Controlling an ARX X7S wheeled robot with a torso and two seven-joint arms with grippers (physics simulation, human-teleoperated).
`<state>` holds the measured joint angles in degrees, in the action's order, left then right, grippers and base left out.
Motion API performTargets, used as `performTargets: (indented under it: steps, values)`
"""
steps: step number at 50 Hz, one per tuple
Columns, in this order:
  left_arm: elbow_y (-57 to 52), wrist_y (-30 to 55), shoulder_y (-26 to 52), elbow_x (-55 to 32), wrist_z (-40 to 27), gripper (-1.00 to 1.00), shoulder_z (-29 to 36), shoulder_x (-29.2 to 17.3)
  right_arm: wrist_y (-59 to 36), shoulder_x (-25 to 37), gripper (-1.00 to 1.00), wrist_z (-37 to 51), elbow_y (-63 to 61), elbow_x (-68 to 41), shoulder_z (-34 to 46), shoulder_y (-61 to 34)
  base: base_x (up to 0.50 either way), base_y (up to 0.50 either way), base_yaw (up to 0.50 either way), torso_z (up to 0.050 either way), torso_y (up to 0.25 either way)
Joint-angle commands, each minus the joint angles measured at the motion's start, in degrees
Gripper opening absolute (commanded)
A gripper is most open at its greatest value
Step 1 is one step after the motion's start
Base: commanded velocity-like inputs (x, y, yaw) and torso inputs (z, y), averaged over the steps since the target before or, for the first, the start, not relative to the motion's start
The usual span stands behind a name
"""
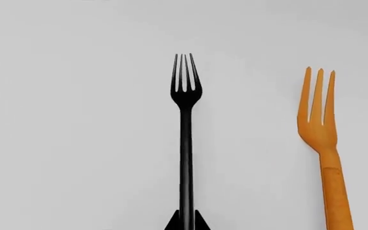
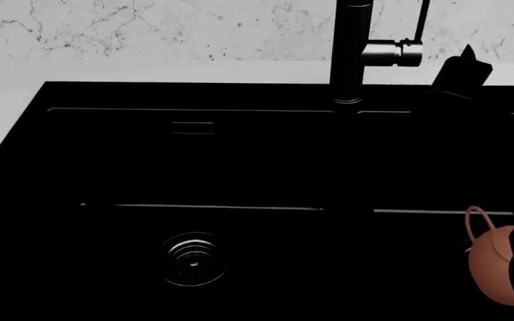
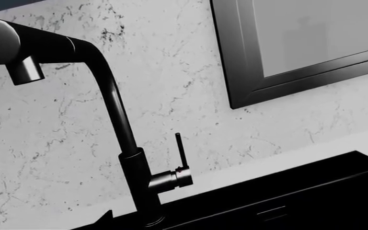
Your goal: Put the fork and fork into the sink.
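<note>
Plainly, neither fork is in the sink (image 2: 25,167) yet, so I am judging the task as barely begun. Through my left wrist camera I am looking at the black fork (image 1: 185,143) and the orange fork (image 1: 321,143) lying side by side on a pale counter (image 1: 75,143), apart from each other, tines pointing the same way. The left gripper (image 1: 185,223) is showing only as two dark tips at the frame edge, one on each side of the black handle. They are sitting close against it, but I cannot tell whether they are clamping it or merely straddling it. The orange fork is lying untouched.

From the head camera I am seeing the basin with its drain (image 2: 192,259) and no fork inside. A cup (image 2: 494,264) is lying tipped in the sink near its right edge, and the faucet (image 2: 351,50) is rising from the back ledge. Neither fork is appearing in this view.

My right wrist camera is facing the faucet and the marble wall (image 3: 56,143); the right gripper is not showing.

Remaining, in my judgement: both forks are waiting to be lifted, carried and released into the basin.
</note>
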<state>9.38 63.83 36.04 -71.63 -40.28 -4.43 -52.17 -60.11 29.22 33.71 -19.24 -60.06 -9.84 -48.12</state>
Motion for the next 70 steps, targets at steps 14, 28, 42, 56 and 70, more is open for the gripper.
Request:
performTargets:
  steps: [14,28,42,56,70]
  values:
    - [-10.0,6.4,19.6,-3.2,-10.8,-1.0,-1.6,-2.1,0.5,-0.9,1.0,-1.5,-0.1,0.7,-1.4,0.5,0.0,0.0,0.0,0.0,0.0]
    - [-12.7,12.9,42.7,-3.0,-10.6,-1.0,10.7,5.3,1.5,-0.7,1.0,-1.9,0.0,0.9,-1.7,1.7,0.0,0.0,0.0,0.0,0.0]
    - [-14.1,12.2,49.5,-0.6,0.1,-1.0,22.3,15.0,1.8,-0.4,1.0,-2.0,0.0,0.6,-1.7,1.9,0.0,0.0,0.0,0.0,0.0]
    - [-17.5,9.4,51.9,-2.2,7.1,-1.0,28.3,25.5,2.5,-0.2,1.0,-2.4,0.0,0.5,-2.0,2.9,0.0,0.0,0.0,0.0,0.0]
    - [-13.6,6.7,45.4,0.2,15.4,-1.0,36.5,31.3,3.4,-0.2,1.0,-2.8,0.4,0.9,-1.7,3.7,0.0,0.0,0.0,0.0,0.0]
